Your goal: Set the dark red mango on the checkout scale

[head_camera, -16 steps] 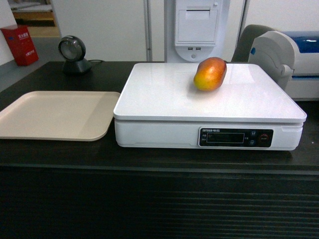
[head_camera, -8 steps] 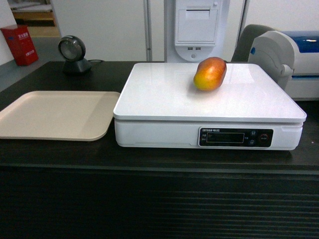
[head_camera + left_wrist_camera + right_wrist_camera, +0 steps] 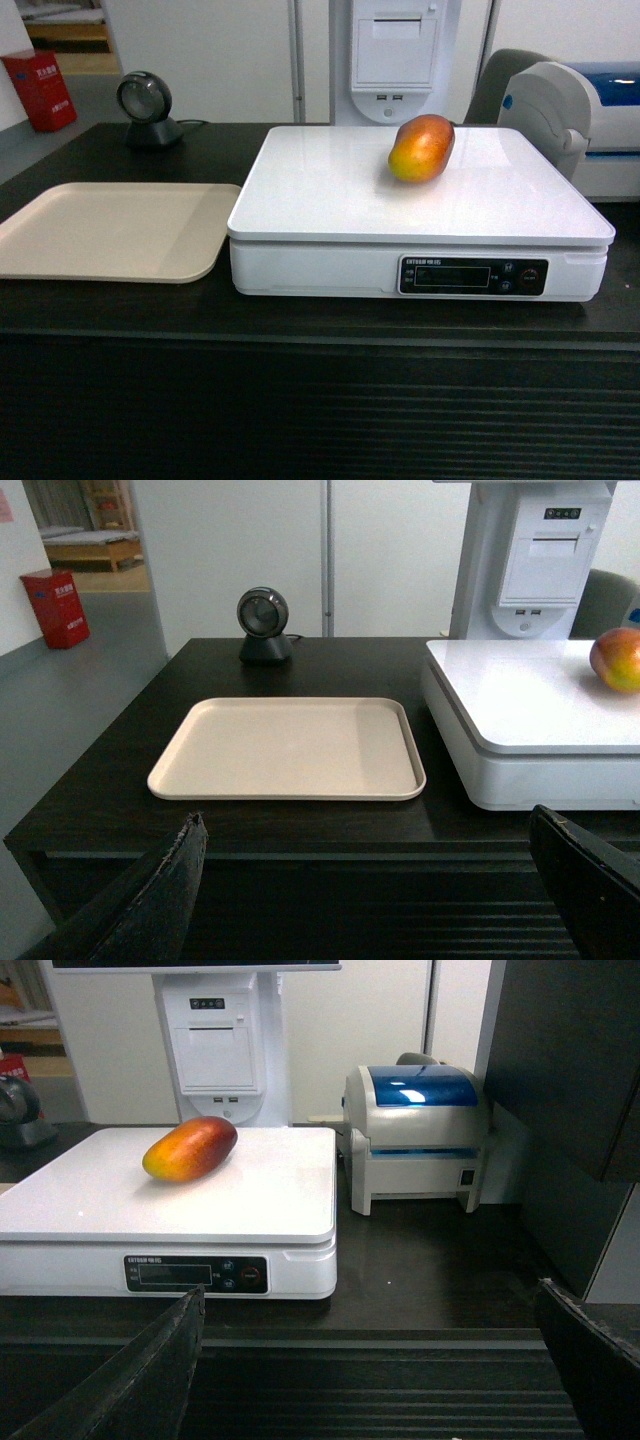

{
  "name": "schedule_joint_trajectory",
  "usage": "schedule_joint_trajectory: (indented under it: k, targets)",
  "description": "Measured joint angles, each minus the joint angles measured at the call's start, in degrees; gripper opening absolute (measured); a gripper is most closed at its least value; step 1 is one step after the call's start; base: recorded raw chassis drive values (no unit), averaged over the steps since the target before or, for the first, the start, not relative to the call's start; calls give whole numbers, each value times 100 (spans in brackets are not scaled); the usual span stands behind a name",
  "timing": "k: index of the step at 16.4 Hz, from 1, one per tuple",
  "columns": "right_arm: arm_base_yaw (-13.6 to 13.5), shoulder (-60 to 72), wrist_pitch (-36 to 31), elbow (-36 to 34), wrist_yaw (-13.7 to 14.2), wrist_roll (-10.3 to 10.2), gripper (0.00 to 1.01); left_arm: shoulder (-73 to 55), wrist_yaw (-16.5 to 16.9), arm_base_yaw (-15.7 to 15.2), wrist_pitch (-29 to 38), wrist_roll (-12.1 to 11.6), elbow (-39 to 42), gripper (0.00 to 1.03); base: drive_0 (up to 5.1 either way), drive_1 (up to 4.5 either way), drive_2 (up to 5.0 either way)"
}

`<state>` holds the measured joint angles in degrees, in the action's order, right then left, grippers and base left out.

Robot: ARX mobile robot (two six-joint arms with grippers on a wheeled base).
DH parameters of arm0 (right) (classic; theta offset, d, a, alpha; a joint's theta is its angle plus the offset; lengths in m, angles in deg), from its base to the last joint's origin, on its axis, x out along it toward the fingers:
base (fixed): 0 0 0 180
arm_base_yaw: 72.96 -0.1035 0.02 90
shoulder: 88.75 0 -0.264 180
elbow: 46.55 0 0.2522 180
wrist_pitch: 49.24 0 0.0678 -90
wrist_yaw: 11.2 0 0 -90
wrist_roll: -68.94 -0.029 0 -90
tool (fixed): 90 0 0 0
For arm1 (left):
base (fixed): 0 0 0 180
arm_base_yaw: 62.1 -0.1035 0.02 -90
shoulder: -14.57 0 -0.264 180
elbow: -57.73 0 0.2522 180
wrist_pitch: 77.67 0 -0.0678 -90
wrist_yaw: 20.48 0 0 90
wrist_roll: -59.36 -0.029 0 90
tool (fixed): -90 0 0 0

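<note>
While the dark red mango (image 3: 421, 148) lies on its side on the glossy platform of the white scale (image 3: 330, 200), toward the platform's far part, neither of my claws touches it. Its yellow-orange end points toward the scale's black display panel (image 3: 473, 276), its red end away from it. The scale stands on the dark checkout surface (image 3: 300, 320), above that counter's ribbed front. Just left of the scale lies a beige tray (image 3: 110, 230), its edge nearly touching the scale's base. Behind the tray, further from the scale, sits a round barcode scanner (image 3: 146, 108). Right of the scale stands a blue-topped label printer (image 3: 420, 1135). My left claw (image 3: 370, 900) hangs spread wide and holds nothing; my right claw (image 3: 370, 1380) likewise gapes wide with nothing between its fingers.
</note>
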<state>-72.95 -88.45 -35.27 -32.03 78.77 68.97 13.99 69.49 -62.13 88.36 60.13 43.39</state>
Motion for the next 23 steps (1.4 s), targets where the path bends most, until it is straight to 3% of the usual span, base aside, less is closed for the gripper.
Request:
schedule_joint_trajectory:
  k: [23]
  targets:
    - [0,0,-2,0,0,2,98,0,-2,0,2,0,0,98,0,0,0]
